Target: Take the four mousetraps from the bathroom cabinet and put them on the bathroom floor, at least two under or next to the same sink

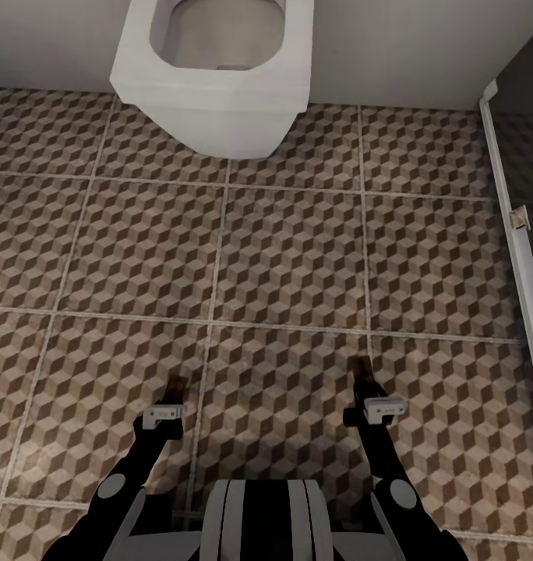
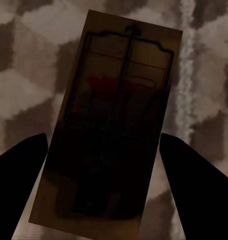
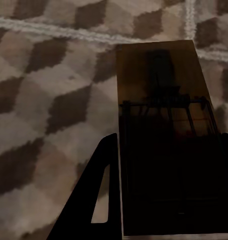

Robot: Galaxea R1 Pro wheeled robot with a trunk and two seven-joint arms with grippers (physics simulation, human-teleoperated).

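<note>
1. Tan wood shows between the fingers of each tool: the left tool (image 1: 175,392) is clamped on one mousetrap (image 2: 111,125), and the right tool (image 1: 363,379) is clamped on a second mousetrap (image 3: 169,135).
2. Both arms reach forward, low over the bathroom floor (image 1: 290,257), with the tools well apart, left and right of the robot's trunk.
3. Each board's long axis runs along its tool's fingers, pointing away from the robot toward the white toilet (image 1: 216,70) at the far wall.
4. No sink appears in the head view. To the right stands a white door frame (image 1: 512,226) with dark ground beyond it. My judgement is that the coming move turns on finding the sink, not on lowering an arm, since both traps already hang just above the tiles.
5. Neither arm looks clearly nearer the floor.
6. In the head view the boards are dark slivers at the fingertips. The left wrist view shows the wire bar and red marking on the board's face, and the right wrist view shows its board half in shadow, crossing a pale grout line.
</note>
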